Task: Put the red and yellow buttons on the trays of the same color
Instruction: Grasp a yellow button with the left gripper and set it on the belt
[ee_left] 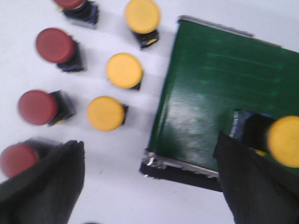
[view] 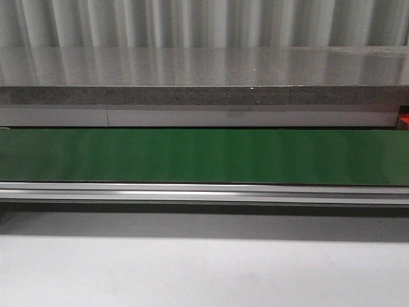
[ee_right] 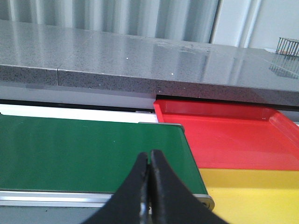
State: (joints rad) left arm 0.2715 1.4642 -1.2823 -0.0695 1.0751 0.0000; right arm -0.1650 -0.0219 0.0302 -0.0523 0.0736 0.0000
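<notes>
A yellow button (ee_left: pixel 284 141) sits on its black base on the green conveyor belt (ee_left: pixel 210 93), below one finger (ee_left: pixel 252 182) of the left claw (ee_left: pixel 149 179), whose jaws are spread wide and grip nothing. On the white tabletop (ee_left: pixel 126 186) off the belt's end, the remaining buttons wait in two rows: three yellow buttons (ee_left: pixel 123 70) nearer the belt and four red buttons (ee_left: pixel 54 45) farther out, the last of them (ee_left: pixel 16 159) partly hidden behind the claw's other finger (ee_left: pixel 44 186). Motion blur softens the left wrist view.

The right claw (ee_right: pixel 148 186) hangs clenched, fingertips pressed together with nothing between them, above the near edge of the belt. Beyond the belt's end lie the red tray (ee_right: pixel 224 135) and, nearer the claw, the yellow tray (ee_right: pixel 252 191), side by side and touching; both hold nothing.

In the front view the belt (view: pixel 204 157) runs from 9 o'clock to 3 o'clock with nothing on it, its aluminium rail (view: pixel 204 192) along the near side and a grey stone ledge (view: pixel 204 77) behind at 12 o'clock. A sliver of red (view: pixel 404 120) shows at the 3 o'clock edge.
</notes>
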